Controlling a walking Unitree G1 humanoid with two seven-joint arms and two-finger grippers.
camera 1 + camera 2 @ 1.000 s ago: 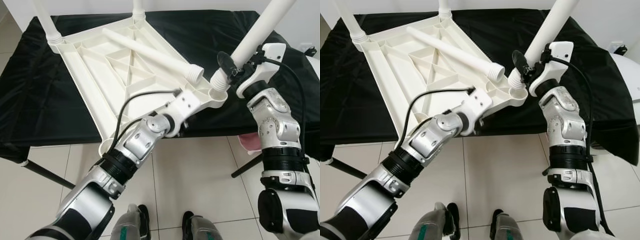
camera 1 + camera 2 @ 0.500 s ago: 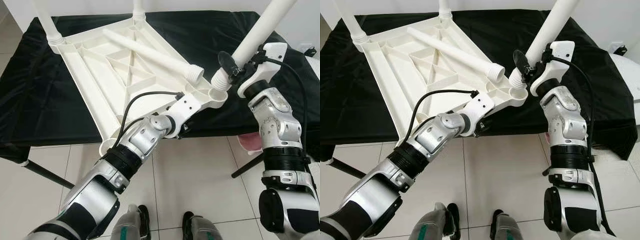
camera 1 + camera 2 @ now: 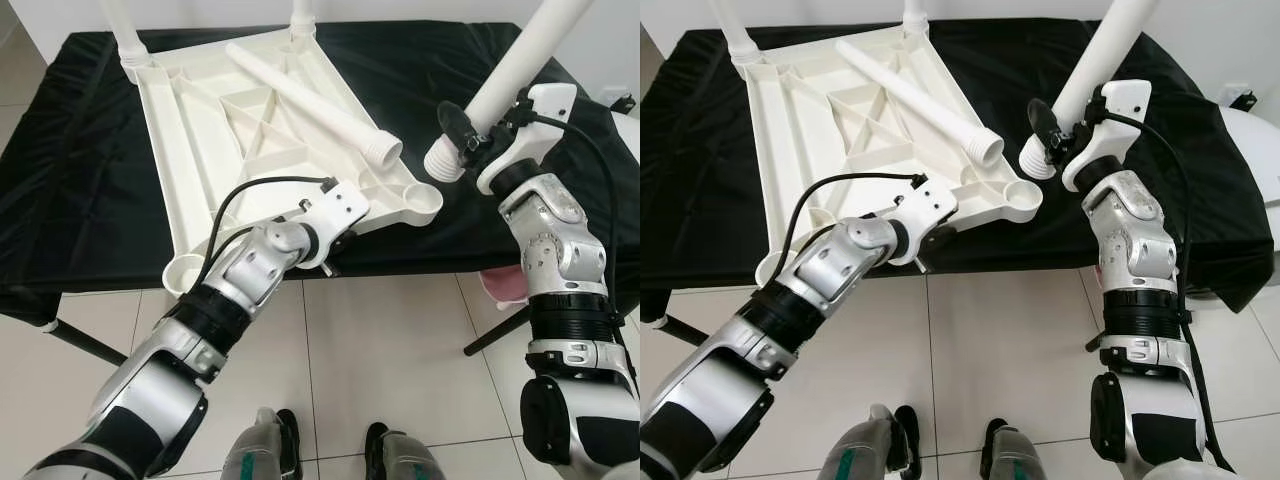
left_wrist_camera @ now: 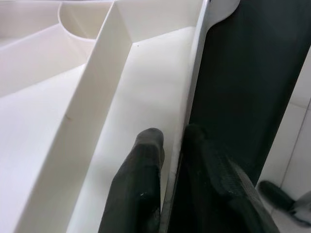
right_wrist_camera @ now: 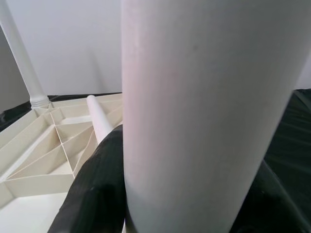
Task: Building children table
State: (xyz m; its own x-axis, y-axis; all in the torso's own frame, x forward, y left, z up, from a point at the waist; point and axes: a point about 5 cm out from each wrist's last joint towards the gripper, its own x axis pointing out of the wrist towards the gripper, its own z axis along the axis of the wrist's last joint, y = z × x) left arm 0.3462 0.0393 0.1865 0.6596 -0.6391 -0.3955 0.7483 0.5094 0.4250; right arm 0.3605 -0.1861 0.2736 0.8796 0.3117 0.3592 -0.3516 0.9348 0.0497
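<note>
I see the white tabletop (image 3: pixel 250 120) lying upside down on the black-covered bench (image 3: pixel 70 200), ribs facing up; my left gripper (image 4: pixel 170 145) pinches its near rim, one finger (image 4: pixel 141 179) inside the rim wall, the other outside against the black cloth; the empty corner socket (image 3: pixel 420 200) sits just beyond that gripper toward the right arm, and another empty socket (image 3: pixel 185 270) sits at the near corner by the left forearm; my right gripper (image 3: pixel 462 135) is clamped on a white leg (image 3: pixel 510 70) near its threaded end (image 3: pixel 440 163), the leg tilting up and away from the gripper; that threaded end hangs just beside and above the corner socket, apart from it, not seated; a loose leg (image 3: pixel 310 100) lies across the ribs, its threaded end pointing toward the right gripper; two legs stand upright in the far corners, one (image 3: pixel 125 30) well beyond the left gripper, the other (image 3: pixel 303 18) further along the far edge; below are tiled floor (image 3: pixel 400 350) and the robot's feet (image 3: pixel 330 455).
</note>
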